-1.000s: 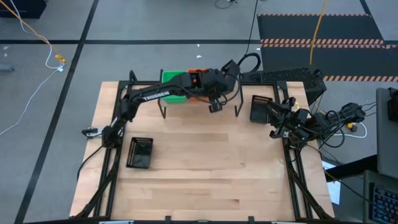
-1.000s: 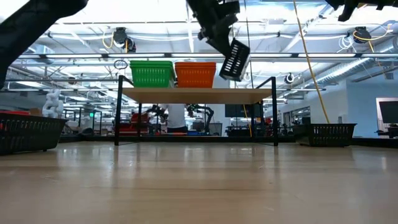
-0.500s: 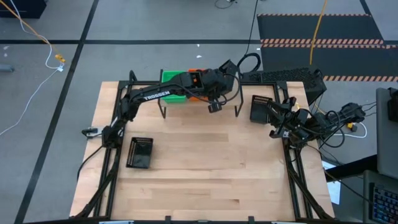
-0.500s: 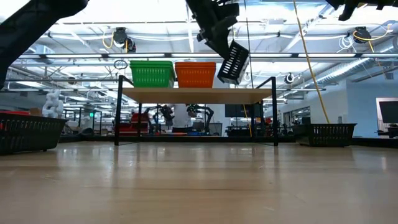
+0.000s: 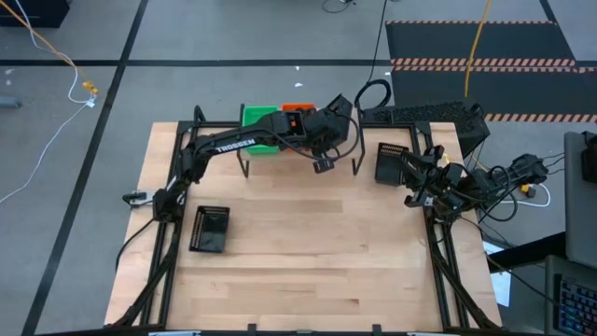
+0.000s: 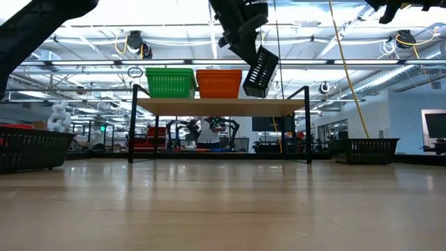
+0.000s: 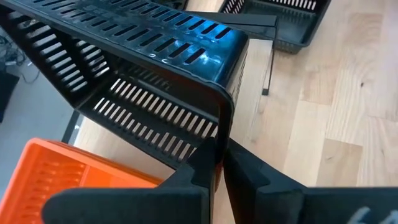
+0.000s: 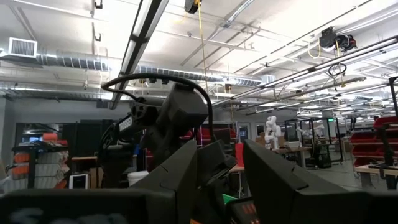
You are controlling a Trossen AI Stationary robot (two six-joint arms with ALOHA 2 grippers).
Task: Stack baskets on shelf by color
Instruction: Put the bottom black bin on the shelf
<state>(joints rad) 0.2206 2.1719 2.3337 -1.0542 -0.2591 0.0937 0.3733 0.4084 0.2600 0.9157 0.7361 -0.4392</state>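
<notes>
Low view: your left hand (image 6: pixel 245 43) grips a tilted black basket (image 6: pixel 260 71) above the shelf (image 6: pixel 219 106).
Right hand (image 5: pixel 417 183): open, parked at desk edge.

Two basket stacks (image 6: pixel 170 82) sit side by side on the shelf (image 6: pixel 220 106); single baskets lie near the table's (image 5: pixel 308 271) left (image 5: pixel 210 230) and right (image 5: pixel 391 161) edges.

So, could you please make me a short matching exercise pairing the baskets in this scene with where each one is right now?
Things:
1. green basket
2. orange basket
3. tilted black basket
4. black basket near the left arm's base

Places:
A. on the tabletop
B. left end of the shelf
C. held in the left gripper
D. middle of the shelf

Pairs: 1-B, 2-D, 3-C, 4-A
</notes>
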